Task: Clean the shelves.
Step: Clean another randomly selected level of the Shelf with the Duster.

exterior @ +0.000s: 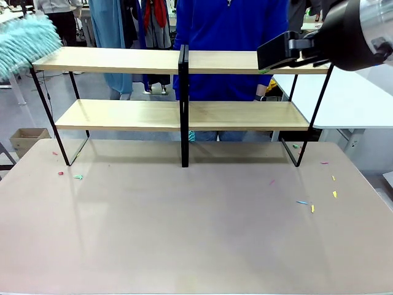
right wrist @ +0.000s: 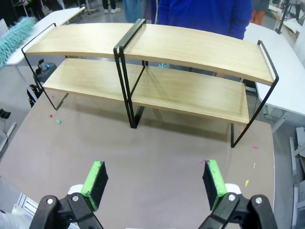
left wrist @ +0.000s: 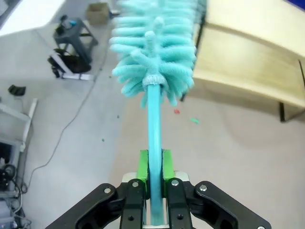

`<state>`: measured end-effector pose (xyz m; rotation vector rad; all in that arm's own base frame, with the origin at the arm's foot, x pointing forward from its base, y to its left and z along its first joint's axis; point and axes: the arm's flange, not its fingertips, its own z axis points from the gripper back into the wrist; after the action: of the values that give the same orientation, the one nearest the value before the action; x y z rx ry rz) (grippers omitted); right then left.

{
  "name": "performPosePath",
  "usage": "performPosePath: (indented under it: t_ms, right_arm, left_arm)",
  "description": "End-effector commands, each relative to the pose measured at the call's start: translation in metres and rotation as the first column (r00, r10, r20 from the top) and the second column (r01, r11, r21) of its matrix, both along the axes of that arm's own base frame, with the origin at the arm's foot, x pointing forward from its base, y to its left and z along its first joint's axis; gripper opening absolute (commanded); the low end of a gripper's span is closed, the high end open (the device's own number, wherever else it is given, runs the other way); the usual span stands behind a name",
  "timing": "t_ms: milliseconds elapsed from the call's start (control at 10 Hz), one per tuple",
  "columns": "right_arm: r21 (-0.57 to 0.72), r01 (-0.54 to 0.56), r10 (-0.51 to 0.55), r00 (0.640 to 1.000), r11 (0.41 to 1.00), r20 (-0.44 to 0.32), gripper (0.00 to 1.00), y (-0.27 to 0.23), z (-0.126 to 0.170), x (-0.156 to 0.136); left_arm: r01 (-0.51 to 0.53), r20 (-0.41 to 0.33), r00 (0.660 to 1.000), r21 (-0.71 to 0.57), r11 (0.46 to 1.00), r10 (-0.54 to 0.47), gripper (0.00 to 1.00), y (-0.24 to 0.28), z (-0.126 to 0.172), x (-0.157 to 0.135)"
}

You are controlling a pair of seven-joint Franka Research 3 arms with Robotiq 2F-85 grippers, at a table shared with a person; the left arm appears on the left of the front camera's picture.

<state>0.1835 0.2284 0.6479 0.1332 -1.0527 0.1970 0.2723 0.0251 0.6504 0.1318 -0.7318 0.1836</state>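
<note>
The shelves (exterior: 123,114) stand across the far half of the table, two tiers of light-wood boards on a thin black frame with a central upright. They also lie ahead in the right wrist view (right wrist: 190,47) and at the right edge of the left wrist view (left wrist: 248,62). My left gripper (left wrist: 155,167) is shut on the handle of a teal fluffy duster (left wrist: 155,52). The duster head (exterior: 24,43) hovers just off the left end of the top board. My right gripper (right wrist: 155,183) is open and empty, high above the table in front of the shelves. The right arm (exterior: 356,31) hangs by the top board's right end.
A person in a blue top (exterior: 233,37) stands behind the shelves. Small coloured scraps lie on the tabletop at the left (exterior: 78,177) and right (exterior: 302,202). A white table (exterior: 350,98) sits at the far right, and a cardboard box (exterior: 27,138) on the floor at left.
</note>
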Motion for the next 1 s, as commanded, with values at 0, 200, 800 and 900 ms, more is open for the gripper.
performPosePath:
  t_ms: [0,200,800,900]
  right_arm:
    - [0.002,-0.008,0.008,1.000,1.000,-0.002,1.00,-0.001,0.001,0.000]
    - [0.002,-0.008,0.008,1.000,1.000,-0.002,1.00,-0.001,0.001,0.000]
    - [0.002,-0.008,0.008,1.000,1.000,-0.002,1.00,-0.001,0.001,0.000]
    - [0.002,-0.008,0.008,1.000,1.000,-0.002,1.00,-0.001,0.001,0.000]
  left_arm:
    - [-0.057,0.049,0.997,0.004,0.998,0.057,0.13,0.002,0.006,-0.007]
    - [0.032,0.039,0.999,-0.032,0.999,-0.031,0.13,0.003,0.007,-0.011]
    - [0.362,0.086,0.930,-0.382,0.850,-0.358,0.13,0.041,0.026,-0.016]
    - [0.479,0.130,0.869,-0.461,0.747,-0.477,0.13,0.050,0.031,-0.024]
